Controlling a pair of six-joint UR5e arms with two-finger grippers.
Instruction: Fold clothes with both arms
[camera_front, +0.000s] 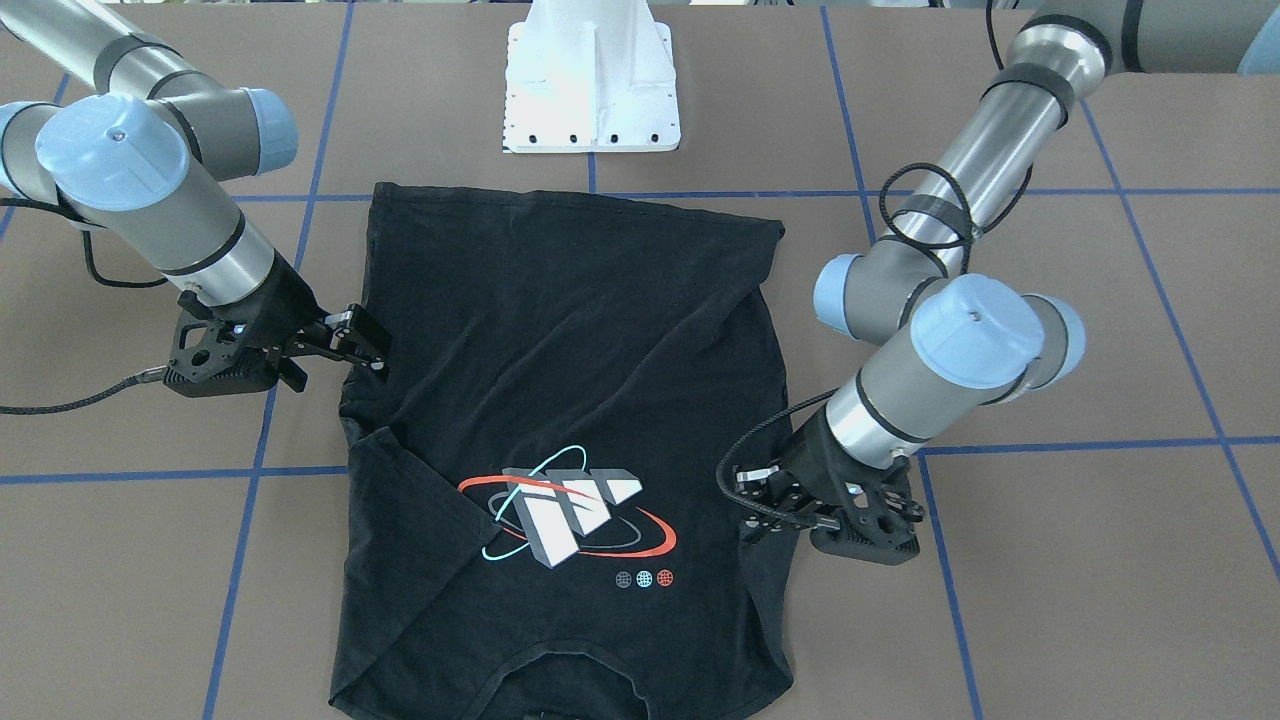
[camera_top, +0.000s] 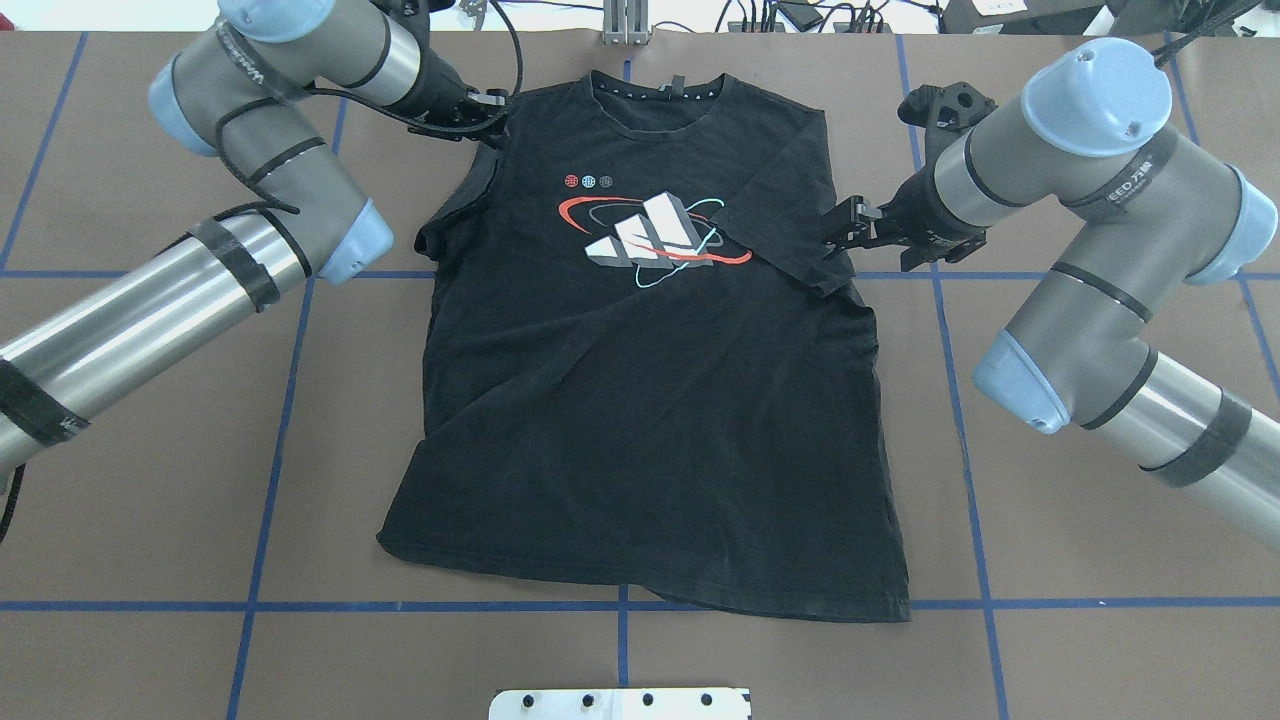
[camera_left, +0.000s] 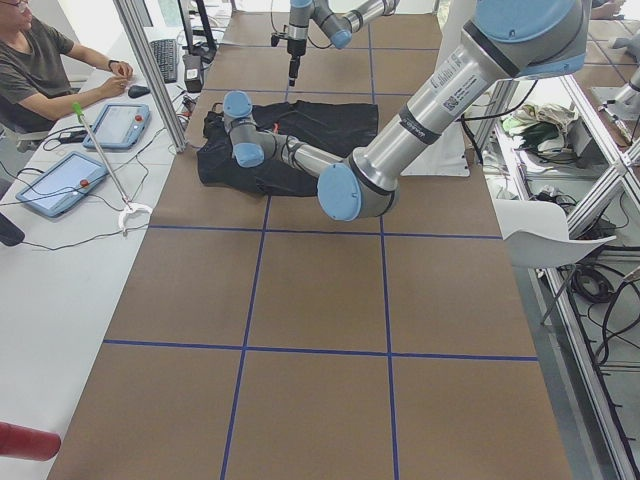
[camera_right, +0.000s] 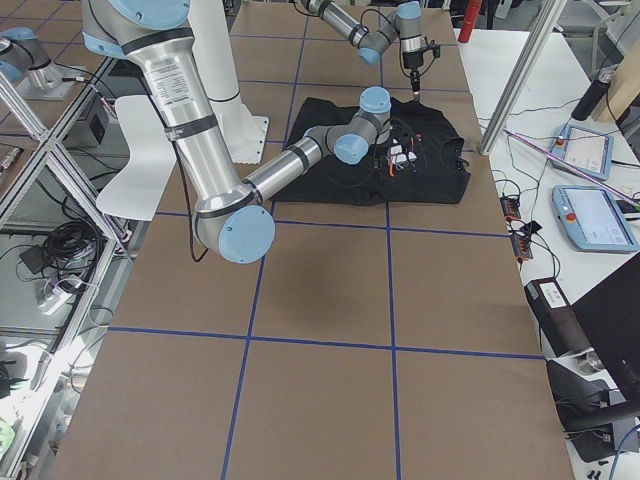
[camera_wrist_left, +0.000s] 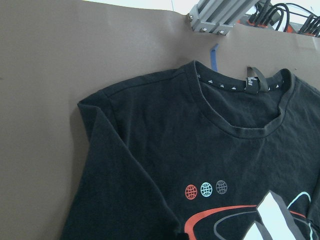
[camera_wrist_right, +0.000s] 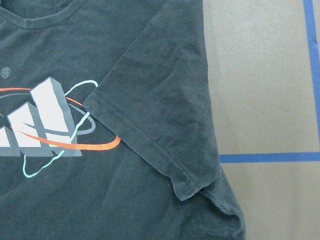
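- Brown table (camera_top: 150, 450) with a blue tape grid fills my feeds. At the side desk I count one seated operator (camera_left: 40, 70) and two tablets, the far tablet (camera_left: 118, 125) and the near tablet (camera_left: 55, 185).
- Two arms in play: the left arm (camera_top: 150, 310) reaches to the collar end and the right arm (camera_top: 1080, 200) bends in toward the sleeve.
- One black T-shirt (camera_top: 640, 400) lies flat between them, print up, collar away from the base and hem toward it.
- One sleeve (camera_wrist_right: 160, 105), on the right arm's side, is folded in over the chest, and its hem touches the graphic (camera_top: 650, 235).
- Right gripper (camera_top: 838, 232) sits at that sleeve's outer edge with its jaws apart.
- Left gripper (camera_top: 490, 112) is at the shirt's shoulder, and its jaws are shut.
- Three tiny globe icons (camera_wrist_left: 206, 189) sit in a row beside the graphic.
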